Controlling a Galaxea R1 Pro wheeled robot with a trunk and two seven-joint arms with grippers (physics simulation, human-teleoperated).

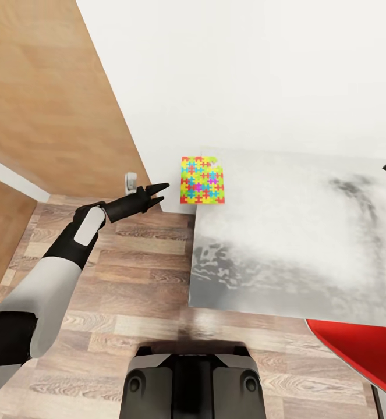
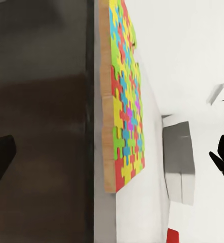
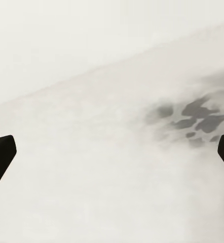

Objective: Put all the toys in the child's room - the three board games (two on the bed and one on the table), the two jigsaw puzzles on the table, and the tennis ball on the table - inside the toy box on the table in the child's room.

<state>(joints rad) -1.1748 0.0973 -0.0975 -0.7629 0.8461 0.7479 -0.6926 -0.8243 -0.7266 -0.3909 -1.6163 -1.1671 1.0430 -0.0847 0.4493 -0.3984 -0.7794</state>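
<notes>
1. Counter [image 1: 309, 233] comes first: we see its pale top with one jigsaw puzzle [image 1: 202, 180] at the far left corner, overhanging the edge.
2. We judge the task unfinished: this puzzle still awaits pickup.
3. Our left tool [image 1: 158, 194] hovers just beside the puzzle, jaws parted, holding nothing.
4. Our right tool [image 3: 112, 157] hangs over the counter, spread wide, empty.
5. We cannot identify the red shape [image 1: 361, 349] cut off at the near edge.
</notes>
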